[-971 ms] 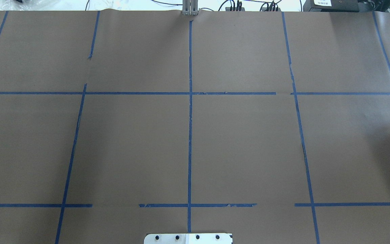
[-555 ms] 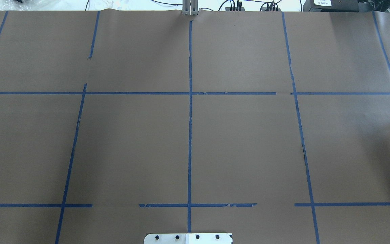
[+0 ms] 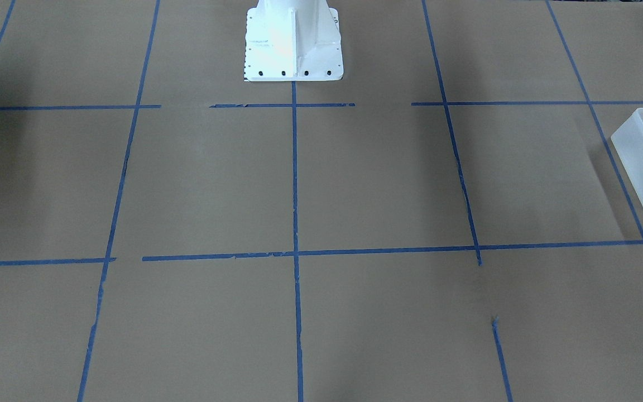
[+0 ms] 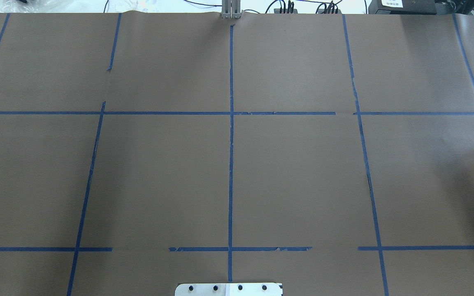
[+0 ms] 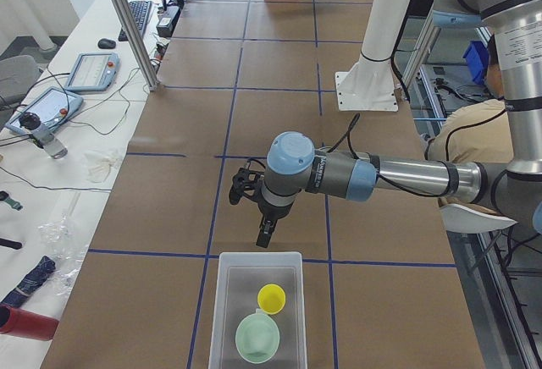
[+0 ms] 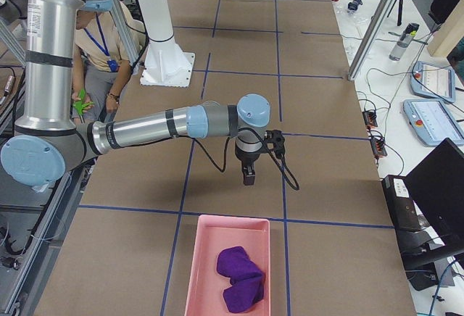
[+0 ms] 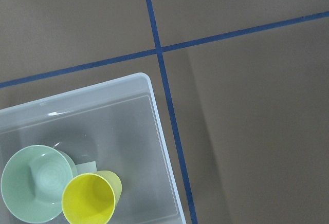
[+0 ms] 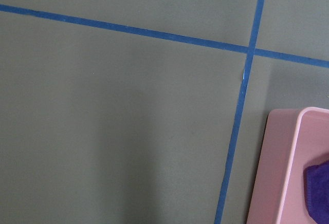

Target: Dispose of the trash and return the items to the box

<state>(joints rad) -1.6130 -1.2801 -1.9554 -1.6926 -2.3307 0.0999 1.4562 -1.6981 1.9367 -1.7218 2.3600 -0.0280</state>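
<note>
A clear plastic box point(image 5: 227, 301) stands at the table's left end and holds a yellow cup point(image 5: 271, 298) and a pale green cup point(image 5: 257, 338). The left wrist view shows the box point(image 7: 152, 93), the yellow cup point(image 7: 90, 203) and the green cup point(image 7: 33, 188). My left gripper point(image 5: 265, 238) hangs just beyond the box's far rim; I cannot tell if it is open or shut. A pink tray point(image 6: 197, 258) at the right end holds a purple cloth point(image 6: 239, 276). My right gripper point(image 6: 249, 178) hangs just beyond that tray; I cannot tell its state.
The white robot pedestal point(image 3: 292, 39) stands at the table's edge. Blue tape lines grid the brown table cover point(image 4: 303, 176). A metal post point(image 5: 131, 26) rises at the operators' side. A person point(image 6: 94, 48) sits behind the robot.
</note>
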